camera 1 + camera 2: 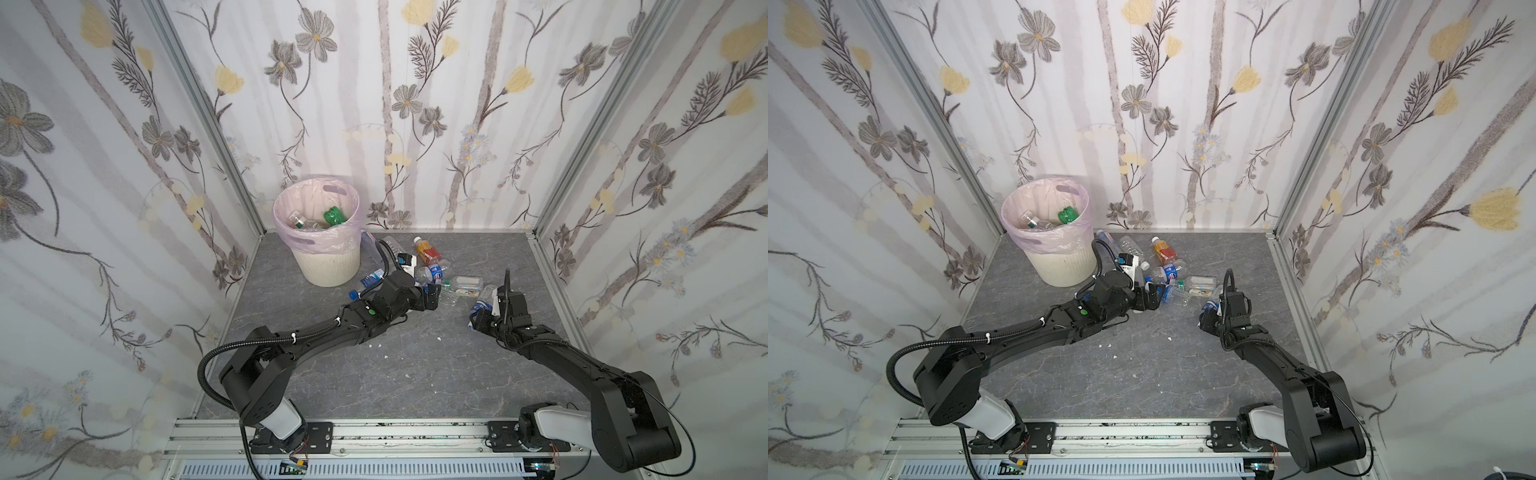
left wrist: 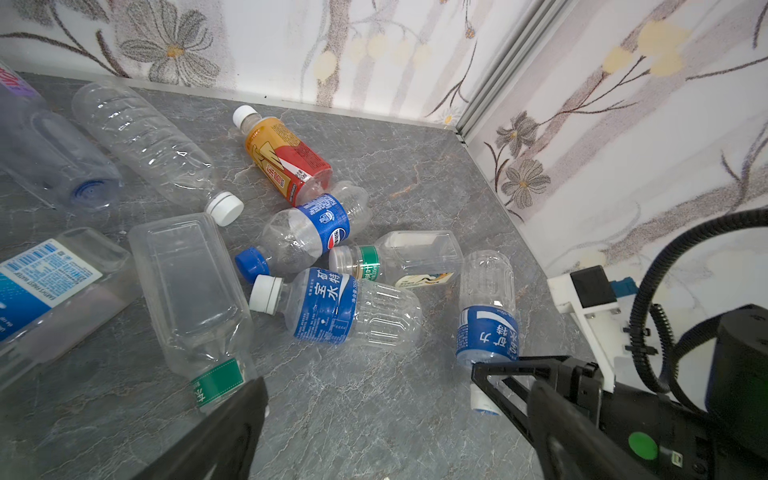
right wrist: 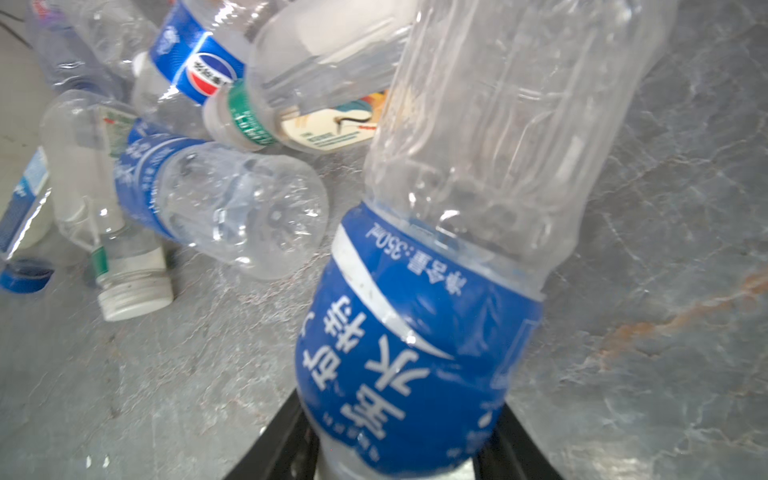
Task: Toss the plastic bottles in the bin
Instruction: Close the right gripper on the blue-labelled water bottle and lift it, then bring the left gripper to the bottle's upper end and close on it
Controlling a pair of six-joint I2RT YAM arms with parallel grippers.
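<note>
In both top views the round cream-white ribbed bin (image 1: 328, 266) (image 1: 1059, 268), lined with a pink plastic bag, stands left of centre in the back corner of the grey marble-patterned tabletop (image 1: 415, 374). A green plastic bottle (image 1: 334, 216) and a small clear bottle (image 1: 296, 218) lie inside it. Just right of the bin, at mid-frame, the loose bottles are heaped: an orange-red bottle with a white cap (image 1: 426, 249) (image 2: 286, 160) farthest back, a clear Pepsi-labelled bottle with a blue cap (image 2: 309, 232) just beside its base, a blue-labelled bottle with a white cap (image 2: 332, 309), a flat-sided clear bottle with a green neck band (image 2: 191, 291) and a long unlabelled clear bottle (image 2: 145, 141).

The left gripper (image 1: 431, 296) hangs over the near edge of this heap, jaws spread wide, gripping nothing. The right gripper (image 1: 478, 322) (image 3: 395, 457), right of centre, has its black fingers (image 3: 274, 453) pressed in on a clear bottle with white characters on its blue label (image 3: 415, 332) (image 1: 483, 303); whether it is off the tabletop I cannot tell. Between that bottle and the bin lie the heap and the left arm's wrist with its looped black cable (image 1: 387, 262). White scraps (image 1: 378, 345) dot the bare tabletop in front.
</note>
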